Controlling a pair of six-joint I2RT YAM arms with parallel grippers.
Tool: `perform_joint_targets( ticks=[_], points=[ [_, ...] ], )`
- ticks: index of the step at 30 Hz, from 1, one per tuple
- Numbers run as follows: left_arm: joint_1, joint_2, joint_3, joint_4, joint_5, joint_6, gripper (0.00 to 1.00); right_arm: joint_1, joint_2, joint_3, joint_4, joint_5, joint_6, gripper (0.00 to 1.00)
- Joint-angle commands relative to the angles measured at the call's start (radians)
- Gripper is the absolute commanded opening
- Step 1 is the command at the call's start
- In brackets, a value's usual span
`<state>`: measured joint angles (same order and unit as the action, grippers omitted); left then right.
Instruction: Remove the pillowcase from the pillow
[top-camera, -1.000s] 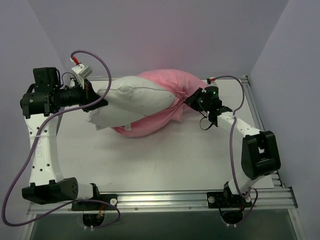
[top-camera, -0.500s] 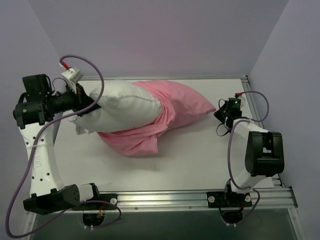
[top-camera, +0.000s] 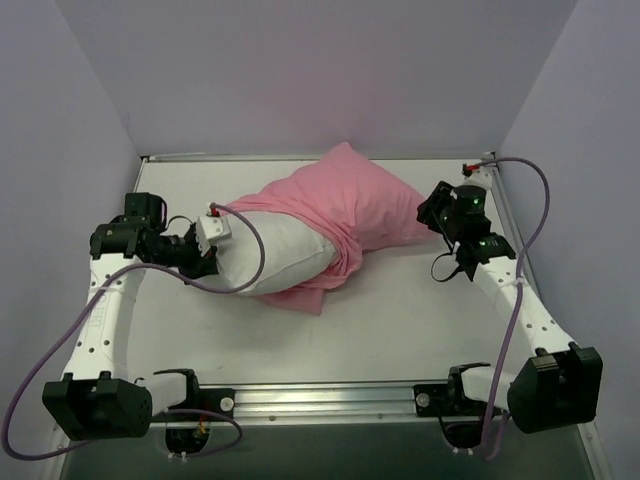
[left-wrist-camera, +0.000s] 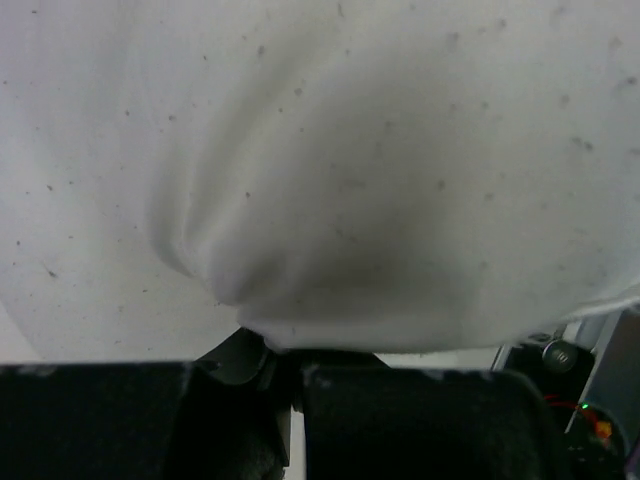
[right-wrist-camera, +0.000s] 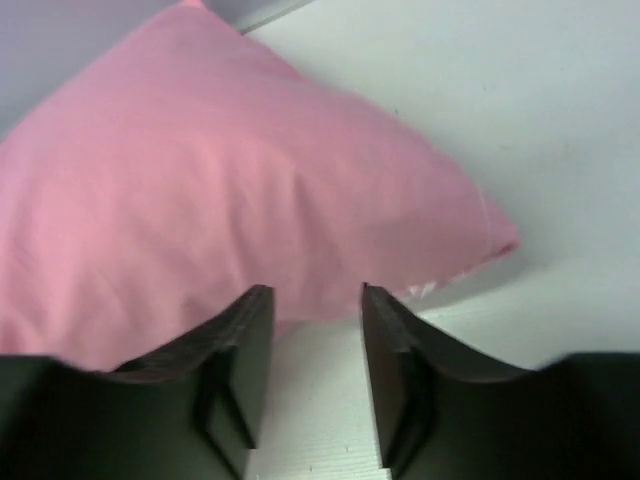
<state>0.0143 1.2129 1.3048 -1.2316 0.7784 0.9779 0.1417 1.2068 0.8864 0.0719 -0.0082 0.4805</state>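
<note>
on the table, left claw clamps the pillow; right claw parted, empty, by pillowcase.

- A white surface is seen from above, enclosed by lilac walls.
- A plump white pillow is laid across the middle of the surface.
- The pillow's right part is covered by a pink pillowcase, bunched around it.
- The pillow's bare left end is met by the left pincer.
- The right pincer is placed just beside the pillowcase's right corner.
- A metal rail is fixed along the near edge.
</note>
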Motion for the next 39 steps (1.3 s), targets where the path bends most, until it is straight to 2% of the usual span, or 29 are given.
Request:
perform_joint_targets(
  ticks=[1,4,7,14,16,18,19,20,22,23,28,29,34,35,37,38,39],
  points=[
    [-0.004,-0.070,-0.108,-0.157,-0.149,0.369,0.02,0.004,-0.062,0.098,-0.150,0.057,-0.106,0.44],
    [-0.004,-0.127,-0.217,-0.158,-0.232,0.493,0.02,0.016,-0.029,0.180,-0.130,-0.025,-0.125,0.59],
    [-0.049,-0.185,-0.294,-0.094,-0.319,0.562,0.02,0.084,0.078,0.287,-0.135,-0.009,-0.155,0.63],
    [-0.066,-0.251,-0.487,0.086,-0.551,0.654,0.02,0.291,0.391,0.535,-0.170,0.053,-0.197,0.73],
    [-0.066,-0.251,-0.515,0.136,-0.574,0.641,0.29,0.317,0.492,0.580,-0.205,0.057,-0.177,0.73],
    [-0.065,-0.250,-0.495,0.146,-0.573,0.584,0.65,0.337,0.543,0.585,-0.242,0.092,-0.168,0.72],
    [-0.065,-0.251,-0.478,0.142,-0.565,0.559,0.98,0.340,0.572,0.565,-0.248,0.102,-0.164,0.66],
    [-0.063,-0.254,-0.457,0.139,-0.555,0.535,0.94,0.343,0.577,0.547,-0.248,0.106,-0.151,0.62],
    [-0.053,-0.259,-0.368,0.120,-0.503,0.428,0.94,0.343,0.557,0.466,-0.228,0.102,-0.129,0.48],
    [-0.042,-0.256,-0.328,0.106,-0.473,0.365,0.94,0.345,0.542,0.433,-0.201,0.100,-0.108,0.46],
    [0.150,-0.179,-0.023,-0.038,-0.140,0.224,0.94,0.364,0.403,0.255,-0.159,0.099,-0.051,0.41],
    [0.156,-0.164,0.002,-0.048,-0.116,0.155,0.94,0.368,0.384,0.205,-0.159,0.099,-0.042,0.41],
    [0.209,-0.034,0.066,-0.149,0.011,0.139,0.94,0.392,0.241,0.057,-0.121,0.080,0.055,0.37],
    [0.223,-0.010,0.076,-0.129,0.013,0.040,0.94,0.401,0.222,0.039,-0.109,0.074,0.075,0.36],
    [0.249,0.087,0.080,0.013,-0.026,-0.162,0.94,0.412,0.166,-0.013,-0.092,0.048,0.122,0.37],
    [0.254,0.127,0.085,0.042,-0.095,-0.349,0.94,0.418,0.151,-0.026,-0.083,0.039,0.141,0.36],
    [0.259,0.172,0.093,0.072,-0.132,-0.425,0.94,0.423,0.120,-0.042,-0.083,0.025,0.153,0.36]
  ],
)
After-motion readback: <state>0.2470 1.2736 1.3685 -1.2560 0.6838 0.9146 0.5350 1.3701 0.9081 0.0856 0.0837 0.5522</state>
